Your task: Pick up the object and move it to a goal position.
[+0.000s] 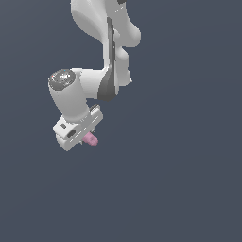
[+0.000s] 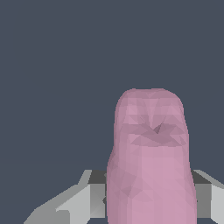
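Note:
The object (image 1: 91, 138) is a small pink stubby block; only its rounded end pokes out from under the white gripper (image 1: 84, 137) in the exterior view. Most of it is hidden behind the gripper body. In the wrist view the object (image 2: 150, 162) fills the middle, rising between the grey fingers (image 2: 94, 197) on either side, which press against its lower part. The gripper is shut on the object.
The white arm (image 1: 106, 47) comes in from the top of the exterior view and bends down to the gripper. A plain dark blue-grey background surrounds everything.

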You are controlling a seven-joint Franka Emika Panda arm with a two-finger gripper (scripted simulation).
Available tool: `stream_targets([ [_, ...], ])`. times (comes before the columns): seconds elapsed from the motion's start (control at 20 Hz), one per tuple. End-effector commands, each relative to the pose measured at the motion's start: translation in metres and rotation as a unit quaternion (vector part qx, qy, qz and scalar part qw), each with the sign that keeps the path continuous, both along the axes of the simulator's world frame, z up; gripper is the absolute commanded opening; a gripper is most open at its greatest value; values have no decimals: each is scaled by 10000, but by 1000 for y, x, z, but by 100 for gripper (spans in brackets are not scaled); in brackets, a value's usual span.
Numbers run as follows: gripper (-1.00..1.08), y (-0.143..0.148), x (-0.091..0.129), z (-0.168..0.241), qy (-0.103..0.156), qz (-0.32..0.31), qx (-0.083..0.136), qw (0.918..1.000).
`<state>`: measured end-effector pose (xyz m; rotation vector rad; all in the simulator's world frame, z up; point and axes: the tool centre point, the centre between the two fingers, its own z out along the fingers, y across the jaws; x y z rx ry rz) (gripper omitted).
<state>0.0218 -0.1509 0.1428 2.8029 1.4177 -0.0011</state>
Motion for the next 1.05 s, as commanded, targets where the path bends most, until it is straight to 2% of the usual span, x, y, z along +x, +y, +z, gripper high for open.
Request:
stream_targets([
  [0.0, -100, -12, -13, 19, 0, 1, 0, 10000],
  [0.5, -100, -46, -48, 73, -3, 2, 6, 10000],
  [1.0, -100, -54, -54, 85, -3, 2, 6, 10000],
])
